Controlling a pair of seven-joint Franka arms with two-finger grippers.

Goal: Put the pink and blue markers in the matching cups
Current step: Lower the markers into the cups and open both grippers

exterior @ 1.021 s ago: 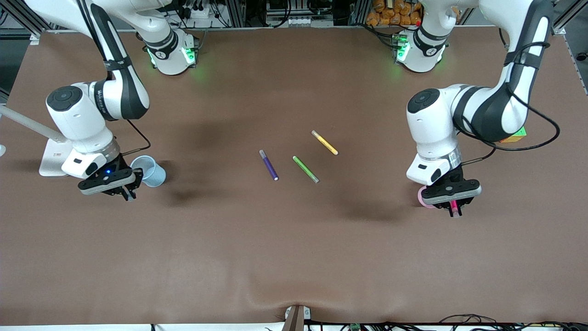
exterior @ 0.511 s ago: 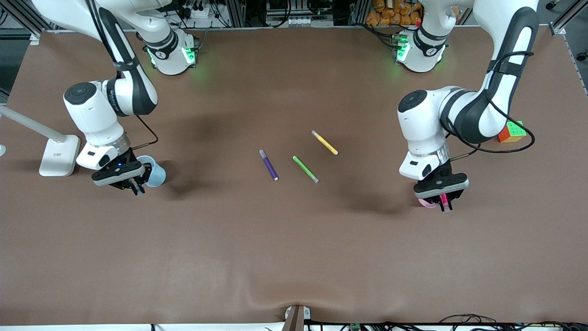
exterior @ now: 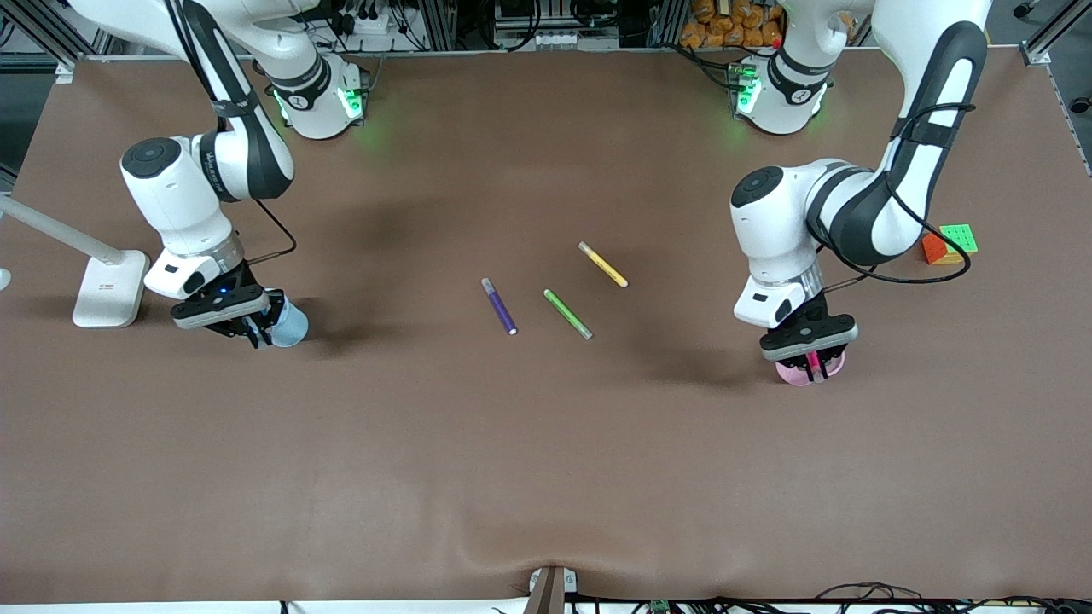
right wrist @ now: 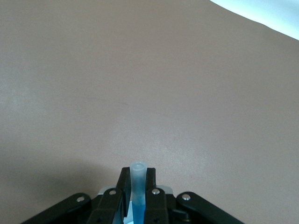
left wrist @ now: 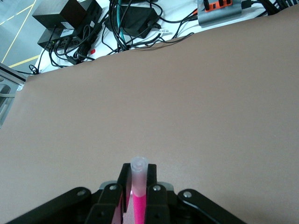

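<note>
I am pinching the pink marker (exterior: 815, 365) in my left tool (exterior: 813, 362), which is hanging right over the pink cup (exterior: 798, 373) at the left arm's end of the counter (exterior: 546, 460); in the left wrist view the marker (left wrist: 138, 191) is standing upright between the fingers (left wrist: 154, 196), pale cap end up. I am pinching the blue marker (right wrist: 137, 189) in my right tool (exterior: 249, 331) the same way, its pale cap end sticking up between the fingers (right wrist: 150, 184), and that tool is hanging over the blue cup (exterior: 288, 325) at the right arm's end of the counter. In the front view the blue marker is mostly hiding under the tool. Between the two cups, near the middle of the counter, three pens are lying flat and apart from each other: the purple pen (exterior: 499, 305) and the green pen (exterior: 567, 314) side by side, and the yellow pen (exterior: 602, 264) a little farther from the front camera. A colour cube (exterior: 949, 243) is sitting farther still, past the left arm's elbow, and a white lamp base (exterior: 109, 288) is resting at the right arm's edge.
</note>
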